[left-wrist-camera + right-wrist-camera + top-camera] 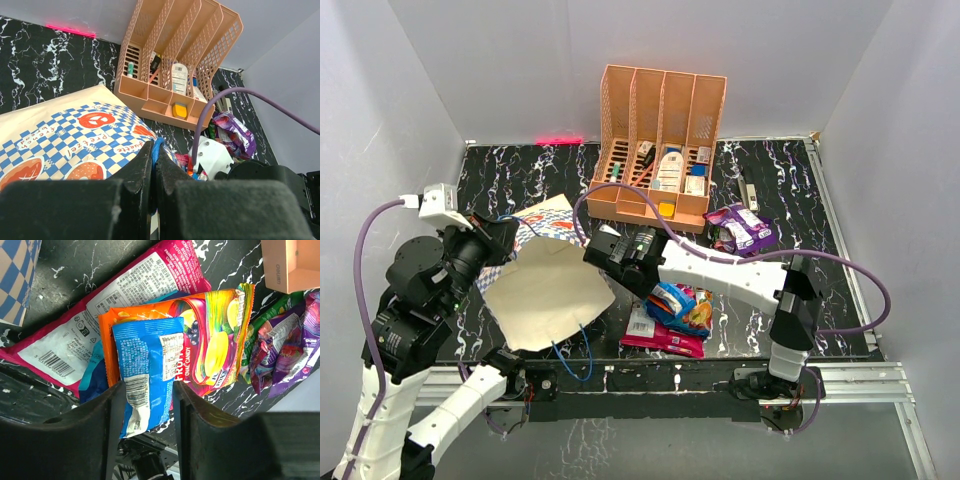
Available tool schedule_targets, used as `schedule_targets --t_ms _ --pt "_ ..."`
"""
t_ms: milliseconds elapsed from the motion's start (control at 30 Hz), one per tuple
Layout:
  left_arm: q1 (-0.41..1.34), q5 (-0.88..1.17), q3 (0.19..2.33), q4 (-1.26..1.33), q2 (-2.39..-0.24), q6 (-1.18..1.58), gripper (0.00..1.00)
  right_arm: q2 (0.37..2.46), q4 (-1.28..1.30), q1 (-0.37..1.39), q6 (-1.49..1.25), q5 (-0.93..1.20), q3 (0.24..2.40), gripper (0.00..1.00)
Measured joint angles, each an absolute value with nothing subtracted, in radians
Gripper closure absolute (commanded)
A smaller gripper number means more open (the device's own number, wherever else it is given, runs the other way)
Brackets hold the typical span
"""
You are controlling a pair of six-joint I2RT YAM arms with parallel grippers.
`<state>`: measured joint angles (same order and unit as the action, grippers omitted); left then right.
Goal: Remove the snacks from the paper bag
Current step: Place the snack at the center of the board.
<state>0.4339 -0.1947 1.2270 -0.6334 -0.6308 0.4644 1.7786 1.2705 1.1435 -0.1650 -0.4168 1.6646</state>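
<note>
Jaws of the right gripper (148, 390) stand at a middle width and hover over a blue packet (145, 355). Just beyond the tips, under this packet, lies an orange packet (210, 340), and under both a pink packet (130, 290), all on the table (790, 190). To the right of these jaws lie purple packets (290, 345), near the corner of the organizer (290, 265). All these snacks are outside the bag (75, 135).

Jaws of the left gripper (154, 150) are pressed almost together, with only a thin slit. At their tips they pinch the blue cord handle of the bag. The checked side spreads to the left of these jaws. From above, the bag's mouth is open with its white inside showing, and it lies between the two grippers.
</note>
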Motion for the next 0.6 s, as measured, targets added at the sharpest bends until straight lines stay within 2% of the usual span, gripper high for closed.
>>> schedule_targets --t_ms 267,600 --pt "0.434 -0.185 1.286 -0.608 -0.696 0.479 1.0 1.668 1.209 1.143 -0.181 -0.446 1.664 0.27" --pt "0.434 -0.22 1.493 -0.548 -0.923 0.522 1.0 1.402 1.001 1.131 -0.194 -0.606 1.626 0.02"
